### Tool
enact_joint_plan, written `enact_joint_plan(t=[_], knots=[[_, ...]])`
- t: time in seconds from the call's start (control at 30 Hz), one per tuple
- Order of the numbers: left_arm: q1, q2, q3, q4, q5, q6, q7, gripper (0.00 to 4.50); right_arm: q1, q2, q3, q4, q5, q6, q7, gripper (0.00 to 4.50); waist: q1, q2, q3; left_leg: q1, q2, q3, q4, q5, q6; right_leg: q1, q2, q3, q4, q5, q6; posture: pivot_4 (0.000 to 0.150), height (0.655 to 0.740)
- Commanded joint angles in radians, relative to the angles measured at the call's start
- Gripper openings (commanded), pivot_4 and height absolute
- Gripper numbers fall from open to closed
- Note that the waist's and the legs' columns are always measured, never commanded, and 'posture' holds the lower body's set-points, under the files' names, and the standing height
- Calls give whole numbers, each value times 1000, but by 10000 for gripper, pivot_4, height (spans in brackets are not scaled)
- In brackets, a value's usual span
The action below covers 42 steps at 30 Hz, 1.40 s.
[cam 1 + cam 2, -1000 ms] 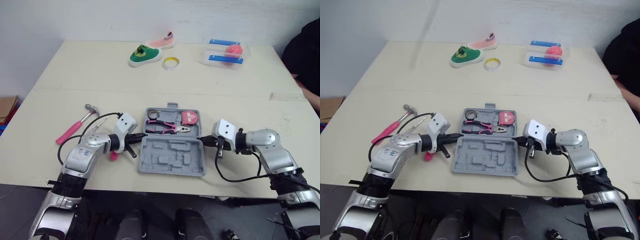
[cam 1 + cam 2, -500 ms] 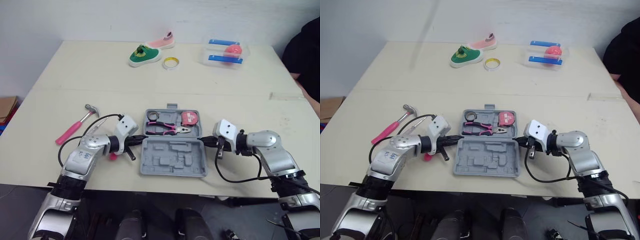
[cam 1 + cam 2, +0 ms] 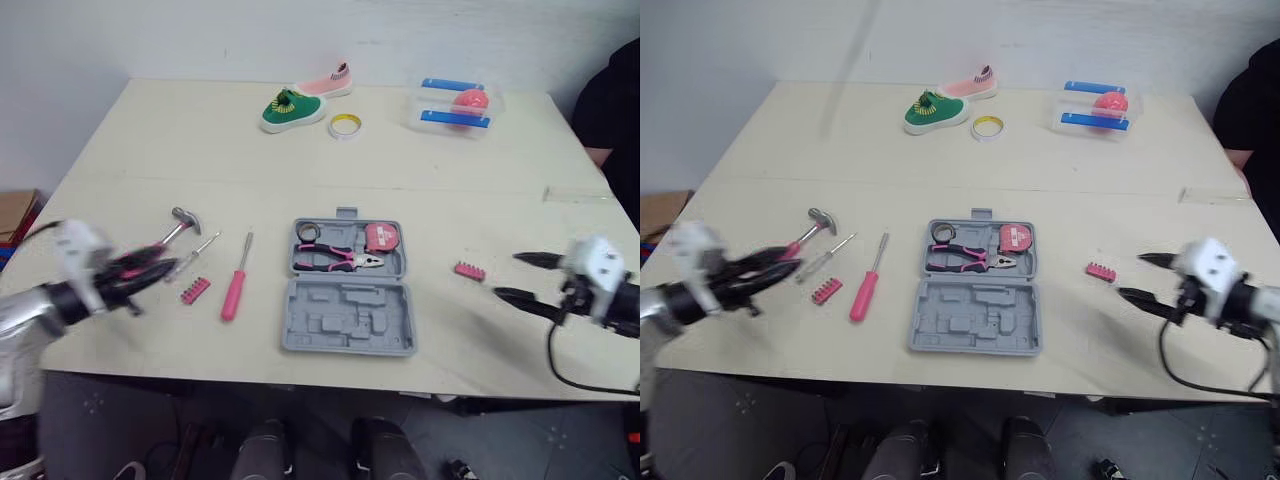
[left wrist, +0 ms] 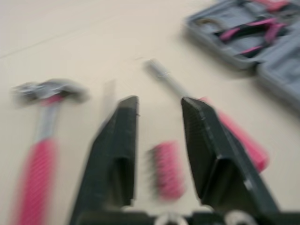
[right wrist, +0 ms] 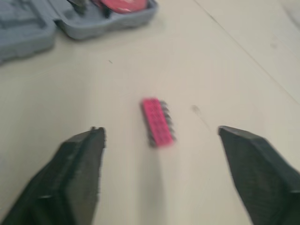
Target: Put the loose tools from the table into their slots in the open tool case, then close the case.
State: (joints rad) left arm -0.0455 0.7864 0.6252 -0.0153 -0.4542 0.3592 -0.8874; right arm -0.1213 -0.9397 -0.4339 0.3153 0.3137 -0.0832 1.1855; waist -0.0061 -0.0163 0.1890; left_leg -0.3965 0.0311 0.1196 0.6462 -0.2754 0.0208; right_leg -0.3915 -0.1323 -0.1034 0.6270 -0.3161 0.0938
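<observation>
Left gripper (image 4: pixel 159 101): fingers spread, empty, aimed at the pink bit rack (image 4: pixel 164 171) near the hammer (image 4: pixel 42 136). Right gripper (image 3: pixel 508 276): fingers wide apart, holding nothing, facing a second bit rack (image 3: pixel 469 270). The tool case (image 3: pixel 345 325) lies open mid-table between my arms.

The grey tool case (image 3: pixel 348 325) lies open and flat, with pink pliers (image 3: pixel 338 260) and a pink tape measure (image 3: pixel 379 237) in its far half. To its left lie a pink-handled screwdriver (image 3: pixel 234 290), a slim screwdriver (image 3: pixel 203 247), a pink bit strip (image 3: pixel 194 290) and a hammer (image 3: pixel 183 216) — a second bit strip (image 3: pixel 469 270) lies to the right.
</observation>
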Motion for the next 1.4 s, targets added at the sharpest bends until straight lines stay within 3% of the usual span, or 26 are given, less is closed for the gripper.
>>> enact_joint_plan(t=[0.03, 0.1, 0.2, 0.3, 0.4, 0.57, 0.67, 0.73, 0.8, 0.97, 1.03, 1.13, 1.4], knots=[[63, 17, 162, 180, 10, -97, 36, 35030, 32, -45, -138, 212, 15, -153, -19, 45000, 0, 0, 0, 0, 0, 0, 0, -3, 5, 0, 0, 0, 0, 0, 0, 1500, 7400], [95, 26, 219, 291, 24, -149, 78, 44208, 48, -80, -165, 350, -4, -227, -38, 45000, -2, 0, 0, 1, 0, 1, 0, -5, 3, 0, -1, 1, -1, 0, 0, 1500, 7400], [157, 55, 288, 433, 48, -225, 123, 44728, 85, -129, -209, 553, -11, -371, -55, 45000, -6, 0, 0, 1, 0, 1, 0, -8, -1, -1, -2, 2, -2, 0, 0, 1500, 7400], [175, 80, 307, 519, 52, -279, 152, 44728, 73, -147, -228, 646, 29, -350, -39, 45000, -11, 0, 0, 1, 1, 1, 0, -9, -2, 0, -2, 2, -2, 0, -1, 1500, 7400], [184, 92, 302, 550, 48, -300, 157, 44728, 58, -147, -229, 680, 27, -405, -54, 45000, -21, 0, 0, 6, 1, 0, -1, -9, -3, 1, -3, 4, -2, 0, -1, 1500, 7400], [189, 74, 259, 440, 8, -270, 114, 44728, -25, -67, -160, 643, 52, -400, 52, 45000, -32, -1, 0, 7, 1, 2, -6, -9, -4, 1, -3, 12, -3, -1, -2, 1500, 7400], [181, 71, 238, 356, -26, -219, 101, 44728, -72, -6, -119, 564, 87, -356, 105, 45000, -39, -2, -1, 7, 1, 2, -9, -8, -6, 1, -2, 11, -3, -1, -2, 1500, 7400], [187, 72, 224, 290, -47, -177, 89, 44728, -72, 51, -110, 421, 181, -206, 135, 45000, -40, -2, -1, 7, 1, 3, -10, -8, -6, 0, -2, 11, -2, -1, -2, 1500, 7400], [209, 68, 210, 173, -122, -23, 88, 44728, -58, 109, -85, 215, 282, -56, 140, 45000, -41, -1, -1, 7, 1, 4, -10, -7, -5, 0, -2, 11, -1, -1, -2, 1500, 7400], [265, 59, 128, -115, -233, 270, 141, 44728, -9, 218, -19, -146, 363, 45, 99, 45000, -33, -1, -1, 7, 1, 3, -10, -6, -5, 1, -2, 12, 0, -1, -2, 1500, 7400], [255, 59, 120, -159, -253, 338, 179, 44728, 9, 232, -1, -217, 374, 71, 98, 45000, -24, -1, -1, 7, 1, 3, -11, -6, -6, 0, -2, 12, 0, -1, -2, 1500, 7400], [206, 58, 80, -226, -278, 412, 233, 44728, 8, 280, 66, -306, 332, -39, 154, 45000, -18, -1, -1, 7, 1, 3, -11, -6, -6, 0, -2, 12, 0, -1, -2, 1500, 7400], [24, 112, -108, -152, -153, 435, 313, 44728, -3, 306, 119, -394, 321, -14, 87, 45000, -16, -1, -1, 7, 0, 3, -10, -5, -6, 0, -2, 12, 0, -1, -2, 1500, 7400]])
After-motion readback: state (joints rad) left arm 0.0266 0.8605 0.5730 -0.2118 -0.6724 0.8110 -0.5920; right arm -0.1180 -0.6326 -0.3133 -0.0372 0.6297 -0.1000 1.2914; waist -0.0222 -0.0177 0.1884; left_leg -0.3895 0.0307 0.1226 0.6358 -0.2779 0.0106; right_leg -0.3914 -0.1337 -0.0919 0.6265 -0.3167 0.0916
